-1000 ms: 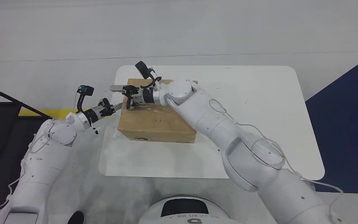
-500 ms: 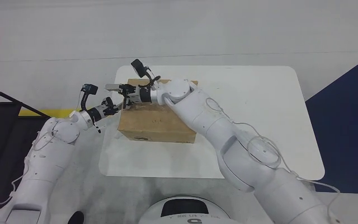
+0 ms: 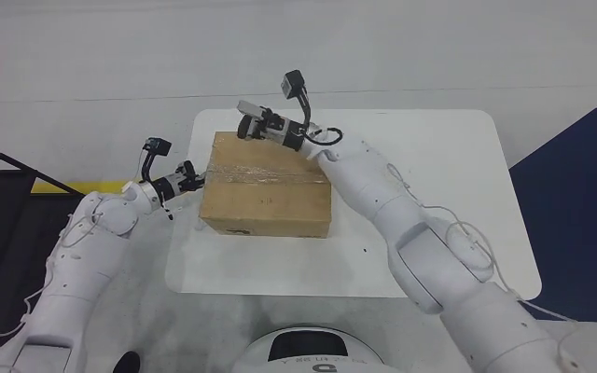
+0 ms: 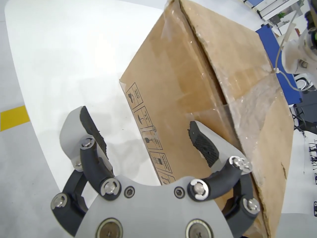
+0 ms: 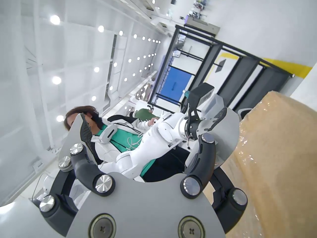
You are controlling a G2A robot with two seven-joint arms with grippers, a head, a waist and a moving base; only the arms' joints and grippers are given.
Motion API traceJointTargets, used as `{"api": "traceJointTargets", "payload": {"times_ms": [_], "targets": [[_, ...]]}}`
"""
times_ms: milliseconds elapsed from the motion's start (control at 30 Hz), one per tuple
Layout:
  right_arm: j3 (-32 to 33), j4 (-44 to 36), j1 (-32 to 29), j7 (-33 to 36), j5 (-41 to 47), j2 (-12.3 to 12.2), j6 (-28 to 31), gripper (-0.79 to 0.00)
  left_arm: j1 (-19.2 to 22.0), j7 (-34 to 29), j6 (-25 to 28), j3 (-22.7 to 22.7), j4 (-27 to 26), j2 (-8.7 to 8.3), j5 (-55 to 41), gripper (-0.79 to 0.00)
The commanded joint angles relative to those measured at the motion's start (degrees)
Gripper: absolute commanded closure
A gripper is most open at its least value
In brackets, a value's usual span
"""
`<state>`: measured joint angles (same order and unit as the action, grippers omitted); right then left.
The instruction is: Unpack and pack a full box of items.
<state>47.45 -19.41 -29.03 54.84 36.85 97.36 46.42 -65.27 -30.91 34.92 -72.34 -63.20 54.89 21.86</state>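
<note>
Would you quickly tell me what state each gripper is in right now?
Left gripper: open, empty, at one end of the box.
Right gripper: open, empty, near its far edge.

Box (image 3: 266, 194) sits on the left part of the table (image 3: 438, 186), top seam taped shut. Bare tabletop lies to its right and along the near edge: wide passage there. Left side is tight: left gripper (image 3: 194, 177), jaws spread, sits just beside the box's left wall by the table edge. Right gripper (image 3: 247, 121) hangs over the far edge near the left corner, barring that approach.
</note>
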Motion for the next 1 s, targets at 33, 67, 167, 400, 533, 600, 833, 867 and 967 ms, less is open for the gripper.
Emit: {"api": "traceJointTargets", "payload": {"times_ms": [33,67,167,400,533,600,833,867,967], "targets": [[3.3,-3.7,-2.7,-1.0,-1.0,-3.2,4.0,-0.785,0.1,0.2,0.1,-1.7,1.1,-0.41,0.0,-0.785],[4.4,-5.8,-4.2,-1.8,-1.9,-4.4,4.8,-0.785,0.2,0.2,0.2,-2.4,1.5,-0.57,0.0,-0.785],[8.9,-13.3,-9.8,-4.8,-5.5,-8.2,6.5,-0.785,0.0,0.1,0.6,-4.4,1.9,-1.07,-0.4,-0.785],[28.0,-49.7,-35.8,-13.1,-19.7,-17.2,-1.8,-0.785,-1.6,0.7,1.2,-9.4,1.5,-2.22,-2.0,-0.785],[36.5,-65.9,-50.1,-19.5,-24.5,-19.0,-5.6,-0.785,-2.5,1.8,3.1,-12.1,0.8,-2.63,-5.2,-0.785],[38.0,-69.4,-54.3,-22.8,-25.9,-19.2,-6.8,-0.785,-2.5,1.8,3.1,-12.1,0.8,-2.63,-5.2,-0.785],[38.3,-70.1,-55.4,-23.7,-26.0,-19.2,-7.2,-0.785,-2.5,1.8,3.1,-12.1,0.8,-2.63,-5.2,-0.784],[38.3,-70.1,-55.4,-23.7,-26.0,-19.2,-7.2,-0.785,-2.5,1.8,3.1,-12.1,0.8,-2.63,-5.2,-0.784],[38.3,-70.1,-55.4,-23.7,-26.0,-19.2,-7.2,-0.785,-2.5,1.8,3.1,-12.1,0.8,-2.63,-5.2,-0.785]]}}
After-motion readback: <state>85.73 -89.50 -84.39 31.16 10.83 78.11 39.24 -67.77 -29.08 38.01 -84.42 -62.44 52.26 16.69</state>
